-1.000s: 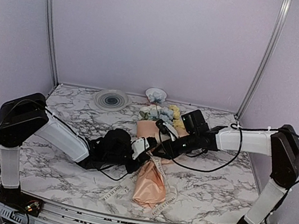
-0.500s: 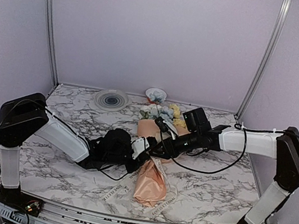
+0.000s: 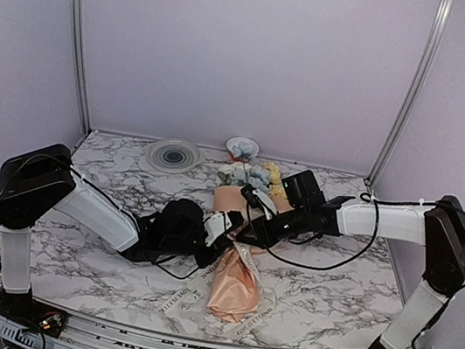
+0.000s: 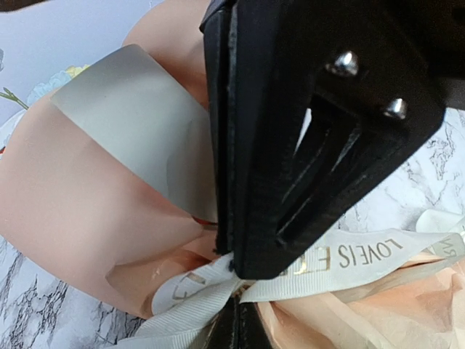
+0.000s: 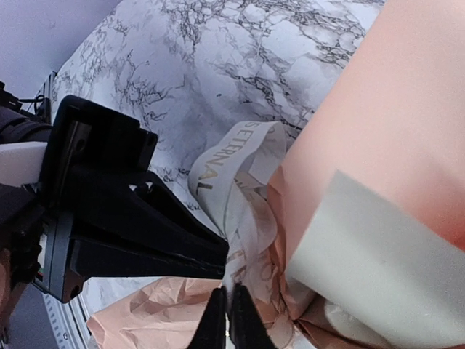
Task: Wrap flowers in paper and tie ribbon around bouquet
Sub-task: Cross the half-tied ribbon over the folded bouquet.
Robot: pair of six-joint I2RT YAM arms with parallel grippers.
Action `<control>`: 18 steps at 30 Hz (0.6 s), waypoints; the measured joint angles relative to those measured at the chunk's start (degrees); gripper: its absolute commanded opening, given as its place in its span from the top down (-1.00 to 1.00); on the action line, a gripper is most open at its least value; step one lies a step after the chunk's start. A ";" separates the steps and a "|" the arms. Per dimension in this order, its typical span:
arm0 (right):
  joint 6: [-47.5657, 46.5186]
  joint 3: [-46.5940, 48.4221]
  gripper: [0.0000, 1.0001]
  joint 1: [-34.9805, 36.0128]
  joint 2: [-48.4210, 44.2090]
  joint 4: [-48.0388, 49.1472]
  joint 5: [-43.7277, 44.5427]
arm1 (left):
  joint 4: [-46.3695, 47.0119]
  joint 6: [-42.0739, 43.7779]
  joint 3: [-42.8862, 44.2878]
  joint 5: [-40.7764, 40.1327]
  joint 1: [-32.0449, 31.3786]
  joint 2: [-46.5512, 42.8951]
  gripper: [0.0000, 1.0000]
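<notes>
The bouquet lies mid-table: peach paper (image 3: 233, 288) wrapped round the flowers (image 3: 253, 178), whose blue, white and yellow blooms point to the back. A pale strip of tape (image 5: 367, 251) sits on the paper. The cream ribbon (image 4: 363, 258) with gold print crosses the narrow waist, and its tails trail onto the marble (image 3: 180, 296). My left gripper (image 4: 243, 302) is shut on the ribbon at the waist. My right gripper (image 5: 229, 294) meets it from the other side, its fingers pinched on a ribbon strand (image 5: 243, 218). Both grippers nearly touch above the wrap (image 3: 239, 234).
A round grey plate (image 3: 173, 154) and a small white bowl (image 3: 242, 148) stand at the back edge of the marble table (image 3: 110, 164). Purple walls and metal posts (image 3: 412, 88) close in the sides. Black cables hang under the right arm (image 3: 325, 258).
The right gripper drew back a little half a second ago, then returned and closed further on the ribbon. The front-left ribbon tail shifted slightly. The left arm stayed put.
</notes>
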 measured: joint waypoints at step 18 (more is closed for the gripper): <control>2.84 -3.58 1.00 1.68 -3.26 2.67 -8.28 | 0.66 -3.15 0.00 1.53 1.05 0.00 1.00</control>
